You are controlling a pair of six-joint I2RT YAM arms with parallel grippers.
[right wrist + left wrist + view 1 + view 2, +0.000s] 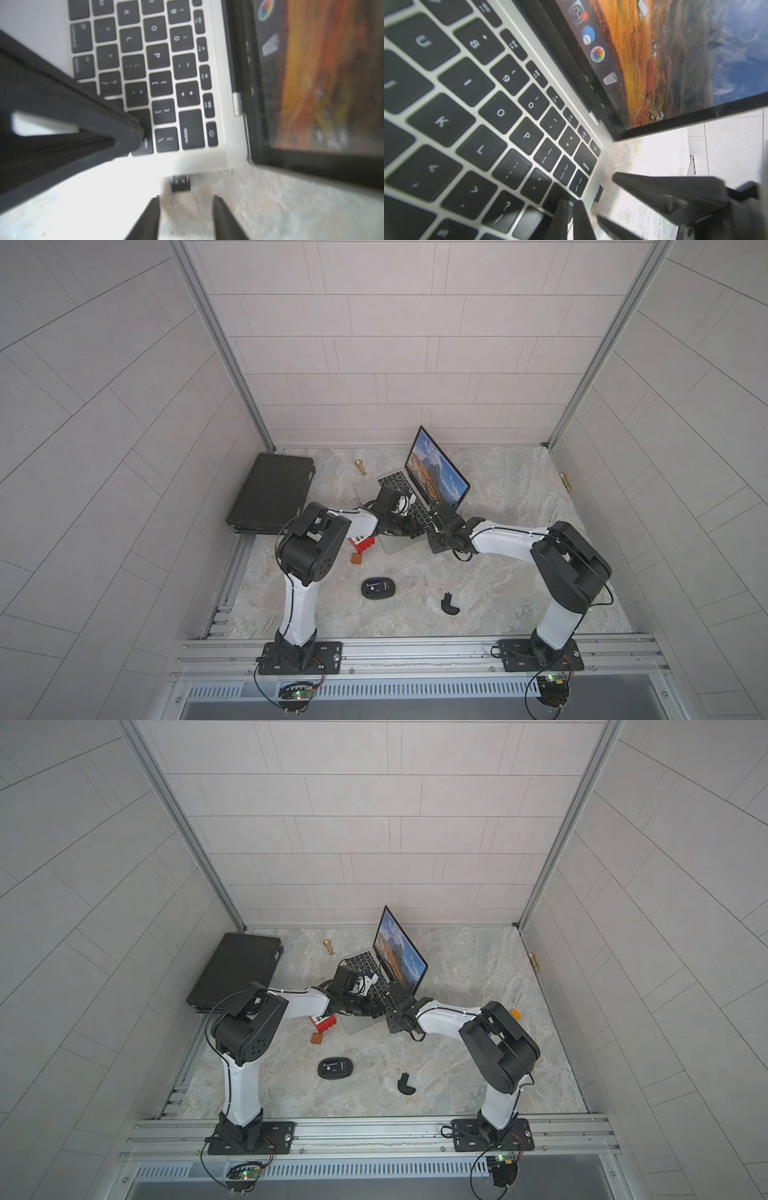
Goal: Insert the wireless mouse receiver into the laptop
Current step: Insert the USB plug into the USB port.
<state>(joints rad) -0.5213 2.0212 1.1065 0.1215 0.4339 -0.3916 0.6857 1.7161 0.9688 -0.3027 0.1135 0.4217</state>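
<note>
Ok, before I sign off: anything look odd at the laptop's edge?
The wireless mouse receiver sticks out of the laptop's side edge with part of its metal plug showing, so it looks only partly seated.

Enclosure: three walls of pale grey rectangular tile panels (395, 344), joined at the back corners by slanting aluminium posts (224, 348). The work surface is a beige-grey marble-pattern tabletop (519, 497), matte, under soft, even light with only faint shadows. A slotted aluminium rail (415, 649) runs along the near edge, with a vented metal strip (415, 689) just below it.
</note>
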